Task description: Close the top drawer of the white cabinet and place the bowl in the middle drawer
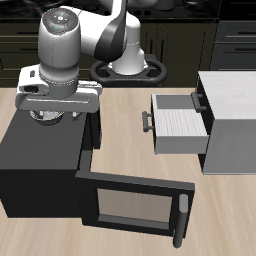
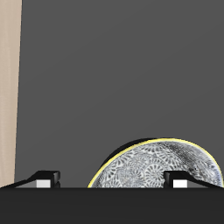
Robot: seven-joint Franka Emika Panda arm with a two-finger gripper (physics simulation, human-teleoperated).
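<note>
We see the gripper [image 1: 48,118] poised over the flat top of the matte black box [image 1: 35,165], whose hinged door [image 1: 135,205] hangs open toward the front. Its jaws are spread wide, holding nothing, with the round, patterned silvery bowl [image 2: 162,169] lying just under them. Farther along, the white cabinet [image 1: 232,120] has its middle drawer [image 1: 178,122] pulled out, boxy and pale.
</note>
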